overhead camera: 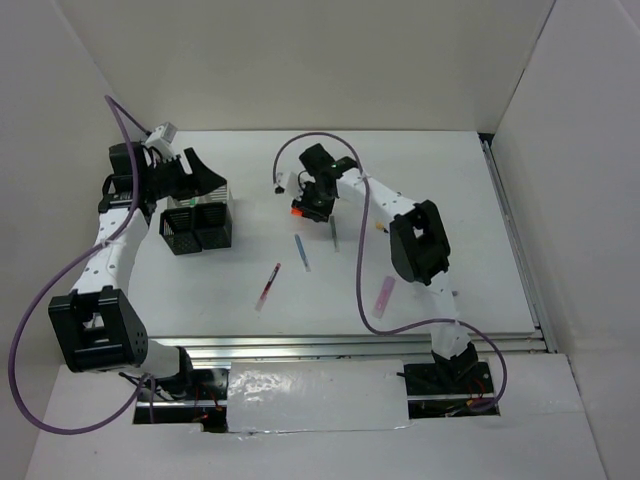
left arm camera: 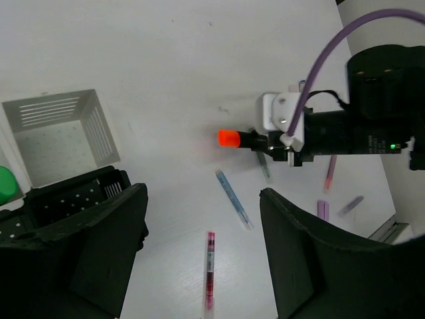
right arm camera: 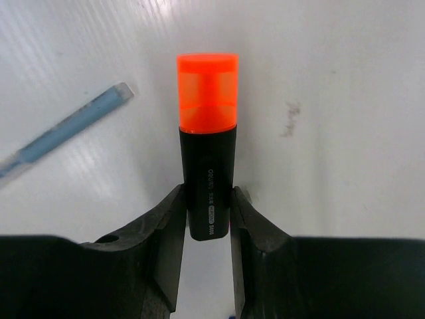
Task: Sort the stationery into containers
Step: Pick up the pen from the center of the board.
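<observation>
The orange marker [right arm camera: 207,133] is pinched by its black end in my right jaws, shut snug on it, just off the counter [overhead camera: 430,170], I think. The cups [overhead camera: 197,228] are at nine o'clock from it. I should carry it over slowly, stand it up, then let go. My left jaws hang wide open, empty, by the cups, so I'll steer clear.

The white-and-black left arm [overhead camera: 112,245] rises from its base and reaches forward along the left side, wrist turned to the right. Its black left gripper [overhead camera: 200,172] hangs with fingers [left arm camera: 106,252] spread wide apart. The white-and-black right arm [overhead camera: 375,200] stretches forward and to the left. Its black right gripper [right arm camera: 208,199] points downward, fingers [right arm camera: 163,232] pinched on the barrel of an orange-capped black marker [right arm camera: 207,100].
</observation>
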`<state>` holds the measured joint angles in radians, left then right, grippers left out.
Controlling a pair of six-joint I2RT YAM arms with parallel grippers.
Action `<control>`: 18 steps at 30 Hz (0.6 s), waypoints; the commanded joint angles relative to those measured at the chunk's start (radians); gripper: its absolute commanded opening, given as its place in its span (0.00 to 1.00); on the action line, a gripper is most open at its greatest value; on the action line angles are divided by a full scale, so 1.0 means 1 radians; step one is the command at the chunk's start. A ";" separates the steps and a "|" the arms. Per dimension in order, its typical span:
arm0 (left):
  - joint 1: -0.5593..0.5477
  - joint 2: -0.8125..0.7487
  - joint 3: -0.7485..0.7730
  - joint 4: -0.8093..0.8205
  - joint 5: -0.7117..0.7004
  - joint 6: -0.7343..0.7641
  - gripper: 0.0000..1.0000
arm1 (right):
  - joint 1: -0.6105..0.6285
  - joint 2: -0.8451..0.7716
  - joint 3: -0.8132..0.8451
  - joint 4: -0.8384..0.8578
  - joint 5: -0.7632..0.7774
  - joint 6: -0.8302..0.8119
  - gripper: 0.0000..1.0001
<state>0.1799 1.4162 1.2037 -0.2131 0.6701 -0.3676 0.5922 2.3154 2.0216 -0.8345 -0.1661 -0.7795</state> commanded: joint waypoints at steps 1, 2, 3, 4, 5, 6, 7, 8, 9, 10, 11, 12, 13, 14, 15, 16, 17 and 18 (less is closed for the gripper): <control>-0.039 -0.043 -0.010 0.055 0.013 -0.039 0.80 | -0.005 -0.220 -0.027 0.098 -0.033 0.118 0.00; -0.057 -0.045 -0.013 0.058 0.011 -0.051 0.80 | -0.002 -0.240 -0.032 0.103 -0.039 0.135 0.00; -0.065 -0.045 -0.015 0.064 0.005 -0.059 0.80 | 0.003 -0.257 -0.037 0.104 -0.053 0.175 0.00; -0.083 -0.043 -0.016 0.067 0.006 -0.071 0.80 | 0.003 -0.292 -0.043 0.104 -0.062 0.192 0.00; -0.091 -0.037 -0.019 0.072 0.006 -0.095 0.80 | 0.007 -0.307 -0.046 0.104 -0.072 0.210 0.00; -0.098 -0.034 -0.023 0.075 0.011 -0.106 0.79 | 0.011 -0.324 -0.050 0.104 -0.088 0.242 0.00; -0.111 -0.028 -0.023 0.080 0.017 -0.119 0.79 | 0.017 -0.336 -0.052 0.104 -0.095 0.256 0.00; -0.115 -0.020 -0.029 0.083 0.025 -0.145 0.79 | 0.021 -0.362 -0.054 0.100 -0.101 0.269 0.00; -0.122 -0.017 -0.032 0.086 0.031 -0.158 0.79 | 0.034 -0.376 -0.057 0.094 -0.110 0.278 0.00; -0.128 -0.013 -0.035 0.102 0.046 -0.174 0.79 | 0.043 -0.389 -0.075 0.094 -0.121 0.293 0.00; -0.126 -0.010 -0.047 0.116 0.058 -0.210 0.78 | 0.050 -0.416 -0.086 0.095 -0.128 0.296 0.00; -0.128 -0.010 -0.056 0.133 0.071 -0.229 0.79 | 0.066 -0.427 -0.104 0.098 -0.131 0.301 0.00; -0.126 -0.011 -0.064 0.174 0.086 -0.249 0.79 | 0.075 -0.438 -0.113 0.100 -0.133 0.302 0.00; -0.128 -0.013 -0.081 0.196 0.115 -0.278 0.79 | 0.083 -0.445 -0.113 0.100 -0.138 0.306 0.00; -0.126 -0.014 -0.090 0.202 0.137 -0.293 0.79 | 0.090 -0.458 -0.129 0.098 -0.138 0.307 0.00; -0.128 -0.017 -0.099 0.254 0.160 -0.313 0.79 | 0.106 -0.461 -0.130 0.097 -0.136 0.309 0.00; -0.126 -0.017 -0.114 0.305 0.196 -0.350 0.80 | 0.112 -0.462 -0.132 0.097 -0.135 0.316 0.00; -0.126 -0.017 -0.122 0.331 0.212 -0.370 0.81 | 0.118 -0.465 -0.129 0.094 -0.138 0.319 0.00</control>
<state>0.0547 1.4158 1.1004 -0.0460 0.7719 -0.6327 0.6849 1.8881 1.9030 -0.7513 -0.2787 -0.4946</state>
